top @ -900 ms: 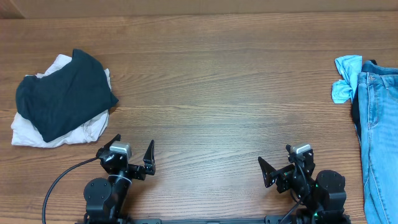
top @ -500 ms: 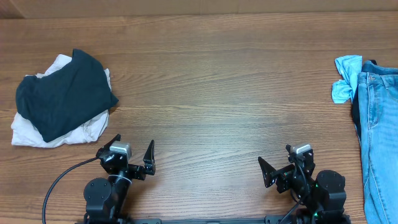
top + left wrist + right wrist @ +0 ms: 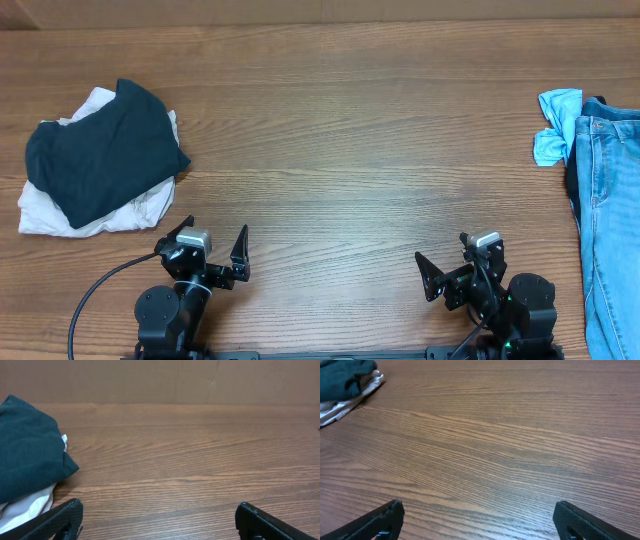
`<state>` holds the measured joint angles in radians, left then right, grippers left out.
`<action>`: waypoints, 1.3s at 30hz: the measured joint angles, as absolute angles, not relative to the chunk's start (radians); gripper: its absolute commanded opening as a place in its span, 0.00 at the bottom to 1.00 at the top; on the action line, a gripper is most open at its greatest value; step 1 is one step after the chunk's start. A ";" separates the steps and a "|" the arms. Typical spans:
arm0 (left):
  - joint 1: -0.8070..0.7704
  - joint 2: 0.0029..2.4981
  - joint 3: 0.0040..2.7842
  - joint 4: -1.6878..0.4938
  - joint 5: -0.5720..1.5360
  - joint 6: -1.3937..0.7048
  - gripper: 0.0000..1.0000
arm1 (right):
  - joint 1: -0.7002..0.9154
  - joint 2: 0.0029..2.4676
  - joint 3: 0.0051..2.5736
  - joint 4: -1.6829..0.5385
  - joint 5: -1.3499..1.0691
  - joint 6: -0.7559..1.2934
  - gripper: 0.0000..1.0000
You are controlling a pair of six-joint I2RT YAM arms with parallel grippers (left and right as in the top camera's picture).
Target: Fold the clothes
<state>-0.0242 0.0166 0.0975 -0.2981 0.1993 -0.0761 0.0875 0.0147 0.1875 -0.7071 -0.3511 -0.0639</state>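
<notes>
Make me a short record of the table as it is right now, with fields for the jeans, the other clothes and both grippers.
jeans: light-blue denim, stretched along the right edge of the table, partly out of frame
sky-blue cloth: bunched against the jeans' upper left side
navy top: crumpled at far left, lying over the white garment
white garment: showing beneath the navy top
left gripper: open, empty, near edge
right gripper: open, empty, near edge
table: brown wood grain

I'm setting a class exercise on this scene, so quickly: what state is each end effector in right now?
Left end effector: open, holding nothing.
Right end effector: open, holding nothing.
</notes>
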 measured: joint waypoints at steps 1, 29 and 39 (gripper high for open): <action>-0.024 0.017 0.097 -0.298 0.199 -0.076 1.00 | 0.088 0.015 0.187 -0.707 -0.352 -0.064 1.00; -0.024 0.017 0.097 -0.298 0.199 -0.076 1.00 | 0.088 0.015 0.185 -0.668 -0.347 -0.064 1.00; -0.024 0.017 0.097 -0.297 0.218 -0.076 1.00 | 0.088 0.015 0.173 -0.340 -0.650 -0.030 1.00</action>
